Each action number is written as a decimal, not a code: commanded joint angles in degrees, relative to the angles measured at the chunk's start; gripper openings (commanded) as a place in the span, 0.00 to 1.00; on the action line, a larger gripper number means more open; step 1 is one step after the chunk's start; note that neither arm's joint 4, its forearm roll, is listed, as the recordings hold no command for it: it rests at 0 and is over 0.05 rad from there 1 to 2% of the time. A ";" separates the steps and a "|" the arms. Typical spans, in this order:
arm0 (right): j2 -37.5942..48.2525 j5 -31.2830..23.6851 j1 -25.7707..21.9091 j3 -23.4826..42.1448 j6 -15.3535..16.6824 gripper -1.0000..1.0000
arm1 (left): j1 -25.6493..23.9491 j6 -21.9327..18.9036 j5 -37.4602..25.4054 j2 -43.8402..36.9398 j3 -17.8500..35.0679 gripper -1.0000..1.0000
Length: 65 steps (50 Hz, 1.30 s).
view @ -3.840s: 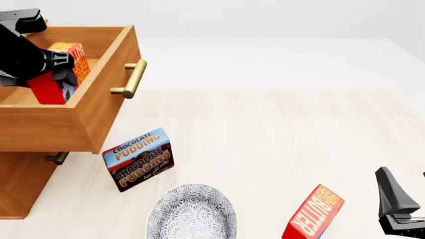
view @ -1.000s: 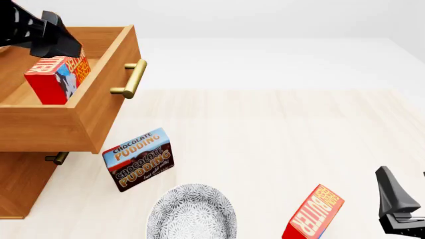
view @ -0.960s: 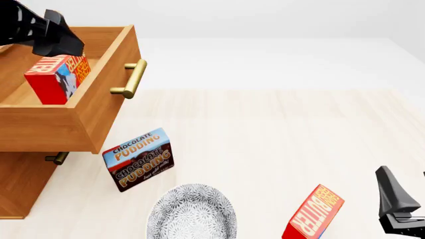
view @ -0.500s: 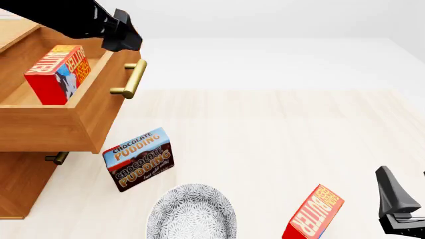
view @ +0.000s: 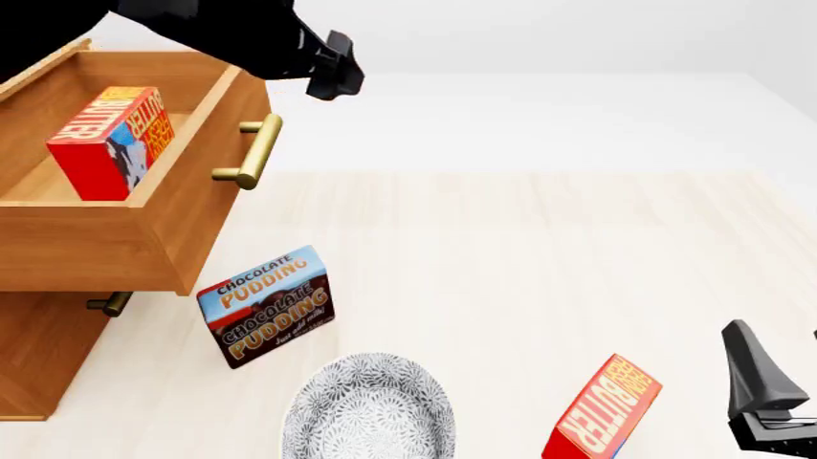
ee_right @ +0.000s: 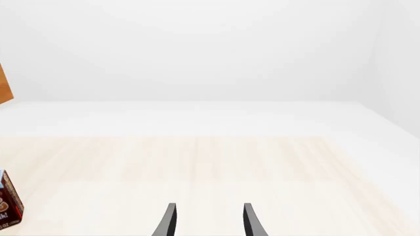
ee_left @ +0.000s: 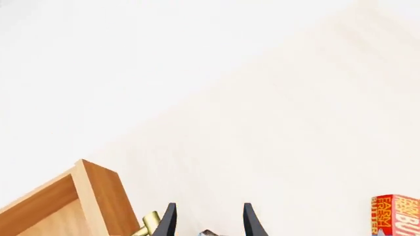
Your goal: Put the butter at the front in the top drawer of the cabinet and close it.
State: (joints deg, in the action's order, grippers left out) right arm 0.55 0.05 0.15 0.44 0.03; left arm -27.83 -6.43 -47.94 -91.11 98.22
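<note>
Cabinet (view: 38,354) far left, top drawer (view: 153,229) pulled open. Butter (view: 113,142) lies tilted inside drawer. Left gripper (view: 335,69) above, right of brass handle (view: 253,151), fingers spread, grasping nothing. Right gripper (ee_right: 207,221) near right, fingers parted, empty. Pudding box (view: 266,306), patterned bowl (view: 370,409), second butter carton (view: 603,411) on table (view: 537,249).

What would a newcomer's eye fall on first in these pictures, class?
Most likely the pulled-out top drawer on the left, with a red butter carton standing inside it. Next, the black left gripper hanging in the air just beyond the drawer's brass handle, holding nothing. Nearer the camera stand a chocolate pudding box, a patterned bowl and a second butter carton.
</note>
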 commanded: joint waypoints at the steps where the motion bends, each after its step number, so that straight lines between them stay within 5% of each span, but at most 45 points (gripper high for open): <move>1: 0.03 0.05 0.00 -0.01 0.00 1.00 | -2.28 1.20 3.60 -7.45 4.21 1.00; 9: 0.35 0.34 0.00 0.01 -0.01 1.00 | -3.22 3.38 5.04 -12.17 5.35 1.00; 27: 0.90 0.96 0.00 -0.06 0.00 1.00 | -2.39 9.33 12.63 -15.26 -3.61 1.00; 65: 1.04 1.14 0.00 -0.08 0.01 1.00 | 0.27 13.59 17.42 -18.07 -8.57 1.00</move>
State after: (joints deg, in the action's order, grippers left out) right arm 1.82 1.36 0.16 0.39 0.03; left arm -28.44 6.17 -31.93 -108.72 91.47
